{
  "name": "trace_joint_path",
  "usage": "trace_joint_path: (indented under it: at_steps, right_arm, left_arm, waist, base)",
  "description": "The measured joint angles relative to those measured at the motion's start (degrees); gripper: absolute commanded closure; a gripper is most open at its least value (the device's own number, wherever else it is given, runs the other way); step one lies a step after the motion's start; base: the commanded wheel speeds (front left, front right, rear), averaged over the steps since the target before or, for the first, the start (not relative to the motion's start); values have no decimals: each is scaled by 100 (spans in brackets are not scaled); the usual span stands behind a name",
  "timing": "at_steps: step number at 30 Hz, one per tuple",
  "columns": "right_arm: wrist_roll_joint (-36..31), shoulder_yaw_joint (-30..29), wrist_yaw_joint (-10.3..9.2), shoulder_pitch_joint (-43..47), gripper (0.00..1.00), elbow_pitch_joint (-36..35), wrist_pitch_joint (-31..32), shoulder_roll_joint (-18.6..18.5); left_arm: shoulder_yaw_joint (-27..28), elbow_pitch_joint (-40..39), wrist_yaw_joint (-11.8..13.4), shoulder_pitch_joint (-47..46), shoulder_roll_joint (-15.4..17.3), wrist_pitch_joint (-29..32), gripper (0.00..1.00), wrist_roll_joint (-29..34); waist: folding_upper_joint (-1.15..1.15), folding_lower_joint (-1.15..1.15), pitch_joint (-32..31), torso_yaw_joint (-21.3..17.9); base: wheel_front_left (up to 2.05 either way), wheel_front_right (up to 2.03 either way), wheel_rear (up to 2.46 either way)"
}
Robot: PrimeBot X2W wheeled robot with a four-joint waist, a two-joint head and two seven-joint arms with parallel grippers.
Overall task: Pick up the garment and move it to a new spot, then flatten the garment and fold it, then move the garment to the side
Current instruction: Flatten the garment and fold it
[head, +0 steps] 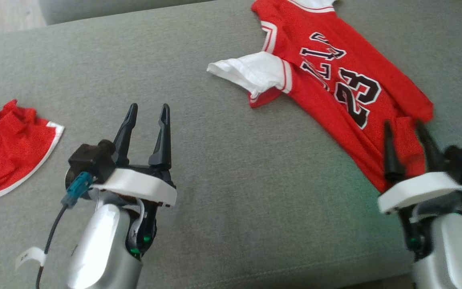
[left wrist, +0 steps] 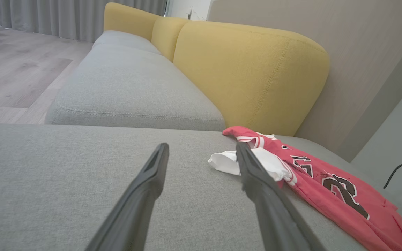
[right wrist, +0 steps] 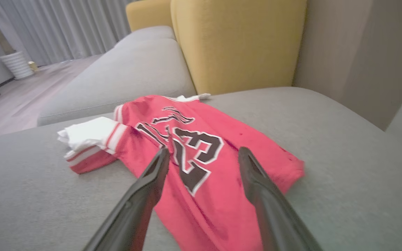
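A red jersey [head: 335, 76] with a black "23" and a white sleeve [head: 251, 72] lies spread on the grey sofa seat [head: 223, 160], upper right in the head view. My right gripper [head: 402, 124] stands open over its near hem, fingers apart with nothing between them. The right wrist view shows the jersey [right wrist: 201, 146] lying beyond those fingers. My left gripper [head: 148, 107] is open over bare cushion, left of the jersey, holding nothing. In the left wrist view the jersey [left wrist: 326, 181] lies to the right of the fingers.
A second red garment with white trim [head: 6, 148] lies crumpled at the left edge of the seat. Yellow back cushions [left wrist: 250, 73] rise behind the seat, with another grey seat [left wrist: 131, 87] beyond and wooden floor [left wrist: 16, 69] to the left.
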Motion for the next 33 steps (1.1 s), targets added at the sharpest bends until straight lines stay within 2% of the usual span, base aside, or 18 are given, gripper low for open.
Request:
trace_joint_path:
  at_steps: [5,9,13,25,33]
  right_arm:
    - [-152,490,0,-23,0,87,-370,-42]
    - [-275,917,0,-309,0,314,-358,-264]
    - [-323,1460,0,-1022,0,612,-146,-530]
    - [-99,2638,0,-2823,0,2254,726,-1295]
    - [-556,2989,0,-3531,0,3310,754,-1608]
  left_arm:
    - [-71,-86,23,40,1,1,0,-53]
    - [-178,-129,59,40,0,0,0,-116]
    - [-256,-136,101,38,1,0,0,-204]
    - [-622,-222,260,-37,0,0,0,-555]
    - [-751,-304,328,-42,0,1,0,-701]
  waist:
    - [0,0,30,211]
    - [0,0,98,450]
    - [0,0,211,726]
    - [0,0,576,1687]
    - [0,0,782,2149]
  base:
    - [0,0,0]
    - [0,0,0]
    - [0,0,0]
    - [0,0,0]
    - [0,0,0]
